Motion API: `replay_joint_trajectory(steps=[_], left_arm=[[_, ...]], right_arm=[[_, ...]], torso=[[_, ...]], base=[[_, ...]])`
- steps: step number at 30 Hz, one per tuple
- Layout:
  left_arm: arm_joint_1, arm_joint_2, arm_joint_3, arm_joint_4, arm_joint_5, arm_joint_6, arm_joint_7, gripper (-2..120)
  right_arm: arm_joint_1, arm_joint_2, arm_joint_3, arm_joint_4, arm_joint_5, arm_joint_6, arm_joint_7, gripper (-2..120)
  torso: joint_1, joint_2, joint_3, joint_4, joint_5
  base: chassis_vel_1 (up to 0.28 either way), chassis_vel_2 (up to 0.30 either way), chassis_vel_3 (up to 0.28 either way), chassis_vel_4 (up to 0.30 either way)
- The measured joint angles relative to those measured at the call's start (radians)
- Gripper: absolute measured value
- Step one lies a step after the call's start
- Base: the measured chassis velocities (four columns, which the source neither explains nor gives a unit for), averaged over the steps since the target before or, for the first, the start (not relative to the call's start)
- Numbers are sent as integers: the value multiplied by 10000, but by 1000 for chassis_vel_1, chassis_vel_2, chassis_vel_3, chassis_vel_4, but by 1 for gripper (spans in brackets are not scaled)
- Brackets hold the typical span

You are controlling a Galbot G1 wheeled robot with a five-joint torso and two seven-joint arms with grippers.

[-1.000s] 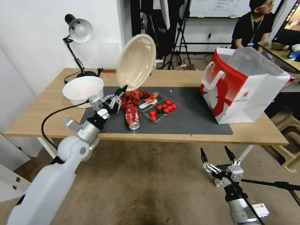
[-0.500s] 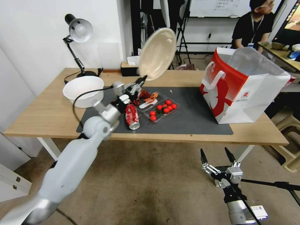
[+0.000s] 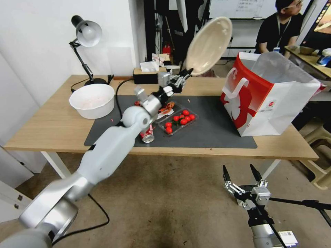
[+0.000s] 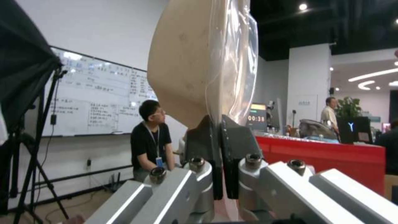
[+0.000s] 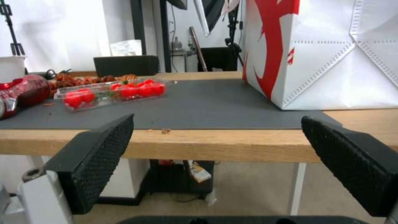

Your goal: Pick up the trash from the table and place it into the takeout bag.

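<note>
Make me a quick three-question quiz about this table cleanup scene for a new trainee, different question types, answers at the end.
1. True or false: the left gripper is shut on the rim of the round beige bowl, holding it in the air.
2. Multiple choice: the red soda can is
A. inside the takeout bag
B. lying on its side on the dark mat
C. standing in the white bowl
3. Fill in: the right gripper is held in front of the near edge of the table, with its fingers ____.

Key
1. True; the bowl is tipped on edge above the table, short of the bag.
2. B
3. open
</note>
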Motion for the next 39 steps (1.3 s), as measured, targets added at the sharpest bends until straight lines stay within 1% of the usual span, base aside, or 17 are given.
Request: replay_joint_trajectory(steps=[1,4,5,7,9,11,12,16,22,23,26,31,33,34,35,38,39], left_arm=[[0,0,0,0,0,0,0,0],[-835,-198,705,449,-53,-44,1,0],[-835,-198,705,449,-53,-44,1,0],[-1323,-394,1266,742,-81,-71,1,0],[-1419,-444,1374,800,-89,-80,1,0],[-1881,-729,1898,1159,-129,-123,-16,0],[-1881,-729,1898,1159,-129,-123,-16,0],[-2340,-1098,2343,1526,-156,-170,-76,0],[-2960,-1673,2759,2063,-145,-225,-77,0],[-2960,-1673,2759,2063,-145,-225,-77,0],[-3402,-1997,3091,2485,7,-335,23,0],[-3774,-2272,3330,2881,314,-447,77,0],[-4001,-2442,3476,3183,663,-585,96,0],[-4068,-2487,3533,3260,773,-630,94,3],[-4068,-2487,3533,3260,773,-630,94,3],[-4200,-2536,3707,3318,1004,-720,-47,17],[-4200,-2536,3707,3318,1004,-720,-47,17]], right_arm=[[0,0,0,0,0,0,0,100],[-64,77,2,-16,-17,121,-19,100],[-64,77,2,-16,-17,121,-19,100],[-89,131,3,-43,-30,194,-25,100],[-92,142,3,-51,-32,205,-26,100],[-92,182,3,-81,-33,254,-29,100],[-92,182,3,-81,-33,254,-29,100],[-91,199,11,-112,-33,296,-32,100],[-70,206,24,-192,-22,360,-36,100],[-70,206,24,-192,-22,360,-36,100],[-23,220,25,-238,6,382,-38,100],[28,226,24,-286,28,383,-40,100],[60,220,23,-324,40,383,-41,100],[69,214,23,-341,46,385,-41,100],[69,214,23,-341,46,385,-41,100],[90,199,23,-377,69,393,-41,100],[90,199,23,-377,69,393,-41,100]], torso=[[0,0,0,0,0],[0,1,-1,0,0],[0,1,-1,0,0],[0,1,0,-2,0],[0,1,-1,-2,0],[0,1,0,-3,0],[0,1,0,-3,0],[0,1,0,0,0],[-1,1,-1,-4,1],[-1,1,-1,-4,1],[0,1,-1,-1,0],[0,1,-1,-1,0],[-1,1,-1,-2,0],[-1,1,-1,-2,0],[-1,1,-1,-2,0],[-1,0,0,-1,0],[-1,0,0,-1,0]], base=[[0,0,0,0],[0,0,0,0],[0,0,0,0],[0,0,0,0],[0,0,0,0],[0,0,0,0],[0,0,0,0],[0,0,0,0],[0,0,0,0],[0,0,0,0],[0,0,0,0],[0,0,0,0],[0,0,0,0],[0,0,0,0],[0,0,0,0],[0,0,0,0],[0,0,0,0]])
